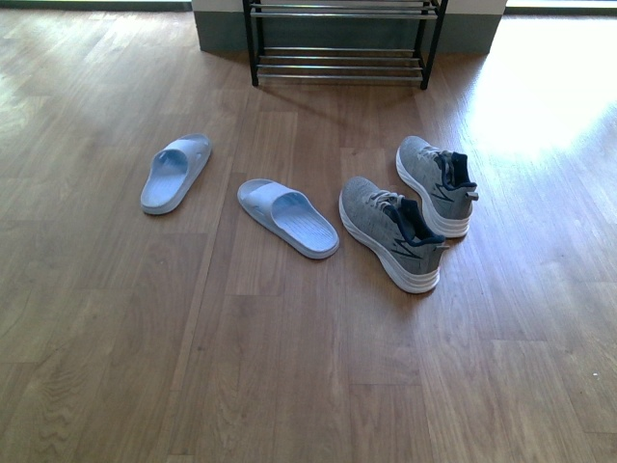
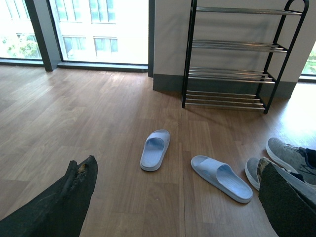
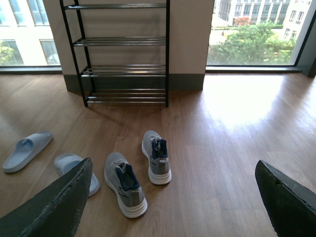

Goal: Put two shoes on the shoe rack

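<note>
Front view step: first pick pending.
Grey sneaker: 1 o'clock; shoe rack: 12.
My jaws: left gripper, right gripper wide, empty.
Next: probably grasp that sneaker.

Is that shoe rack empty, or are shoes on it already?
Empty. The shoe rack shows four bare shelves of rods; the grey sneakers and pale blue sandals all sit on the floor.

Shoe rack: cut by the front view's top edge; only its lowest rods show.
Sneakers: left wrist view, nearer one mostly behind a left gripper finger, the farther one cut by the edge.
Sandal: right wrist view, partly behind a right gripper finger.
</note>
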Controlling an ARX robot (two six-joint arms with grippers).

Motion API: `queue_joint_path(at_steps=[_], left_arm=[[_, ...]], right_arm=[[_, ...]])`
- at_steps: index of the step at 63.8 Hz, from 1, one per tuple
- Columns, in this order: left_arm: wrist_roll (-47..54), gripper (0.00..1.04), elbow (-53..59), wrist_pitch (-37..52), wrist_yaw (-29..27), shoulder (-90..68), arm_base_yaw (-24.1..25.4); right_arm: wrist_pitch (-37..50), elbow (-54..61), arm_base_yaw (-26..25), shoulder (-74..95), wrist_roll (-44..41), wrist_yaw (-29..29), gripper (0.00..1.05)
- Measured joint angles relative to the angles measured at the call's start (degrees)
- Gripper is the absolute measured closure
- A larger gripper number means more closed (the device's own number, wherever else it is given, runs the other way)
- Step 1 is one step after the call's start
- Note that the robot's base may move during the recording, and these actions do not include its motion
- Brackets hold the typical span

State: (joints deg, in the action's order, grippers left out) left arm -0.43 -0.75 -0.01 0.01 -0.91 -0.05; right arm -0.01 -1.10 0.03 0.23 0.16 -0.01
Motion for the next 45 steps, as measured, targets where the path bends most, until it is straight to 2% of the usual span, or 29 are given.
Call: queue_joint_path(at_steps=[45], left_arm=[[0.0,0.09,0.0,0.0,0.0,0.0,0.0]], right_arm=[[0.0,0.0,0.0,0.0,0.0,0.0,0.09]])
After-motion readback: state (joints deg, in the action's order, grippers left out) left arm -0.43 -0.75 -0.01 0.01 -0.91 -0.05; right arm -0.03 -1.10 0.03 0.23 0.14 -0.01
